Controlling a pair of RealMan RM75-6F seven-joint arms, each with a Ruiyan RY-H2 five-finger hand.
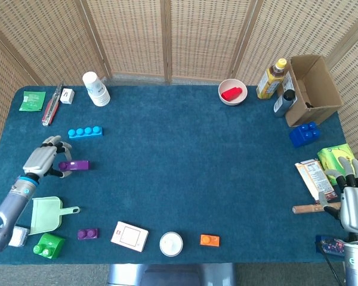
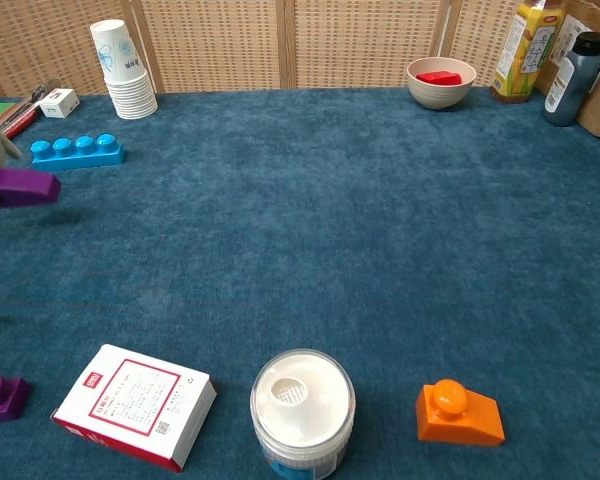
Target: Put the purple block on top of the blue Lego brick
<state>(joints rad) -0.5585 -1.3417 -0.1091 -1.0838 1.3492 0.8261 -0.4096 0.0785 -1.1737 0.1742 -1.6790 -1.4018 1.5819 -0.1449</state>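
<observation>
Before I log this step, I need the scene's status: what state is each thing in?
purple block: lifted off the table, held by the left hand
light blue Lego brick: flat on the table, nothing on it
right hand: open, holding nothing
cardboard box: open
paper cups: stacked upside down
bowl: holds a red piece

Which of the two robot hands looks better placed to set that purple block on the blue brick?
The left robot hand, probably: it holds the purple block just below the light blue Lego brick. The right robot hand is over the table's right edge, holding nothing.
</observation>
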